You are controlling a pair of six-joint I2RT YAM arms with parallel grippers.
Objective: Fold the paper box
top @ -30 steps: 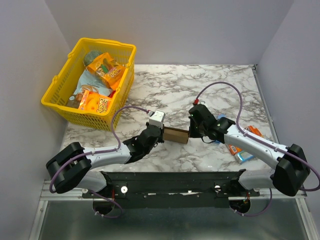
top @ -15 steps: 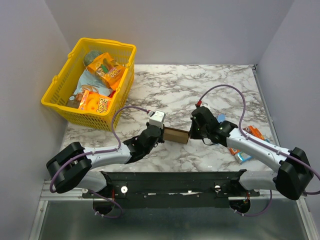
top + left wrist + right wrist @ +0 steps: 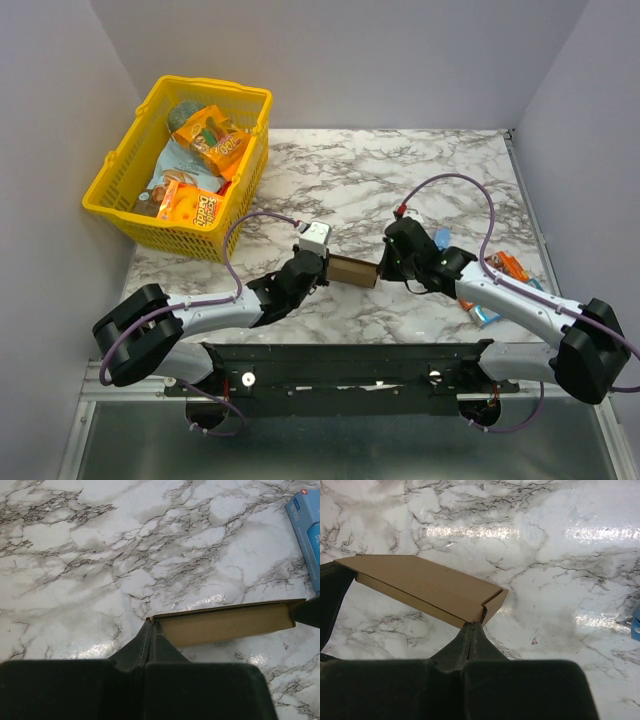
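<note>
If the left gripper (image 3: 150, 630) pushes harder than the right gripper (image 3: 472, 628), the opened-up paper box (image 3: 352, 270) may buckle or slip out sideways. Both grippers have their fingers pressed together. The box sits between them at the front of the marble table (image 3: 400, 170), with one end corner touching each tip.
</note>
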